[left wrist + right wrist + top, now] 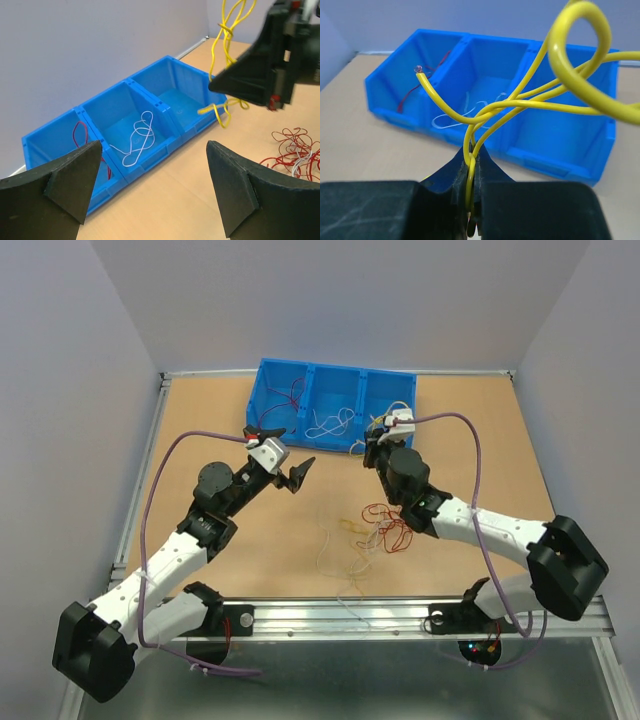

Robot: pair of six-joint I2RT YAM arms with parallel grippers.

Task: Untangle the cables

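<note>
Your right gripper (470, 165) is pinched tight on a yellow cable (520, 107). The strand is caught between the fingertips and loops up and off to the right. The gripper hangs just in front of the right end of the blue bin (150, 161), which sits at the far side of the table (220, 440). The cable's loose loops dangle by the near wall of the right compartment.

Your left gripper (155, 175) has nothing in it. Its fingers stand wide apart, just near of the bin's left end. A red cable (77, 132) lies in the left compartment and a white cable (140, 137) curls in the middle one.

The remaining tangle (385, 525), mostly red with some white and yellow, sits mid-table against the right arm (470, 525). It may tuck under that arm; the overhead view does not settle it. Thin white strands (335, 550) trail from its left toward the near edge. In the left wrist view the right gripper blocks the upper right corner.
</note>
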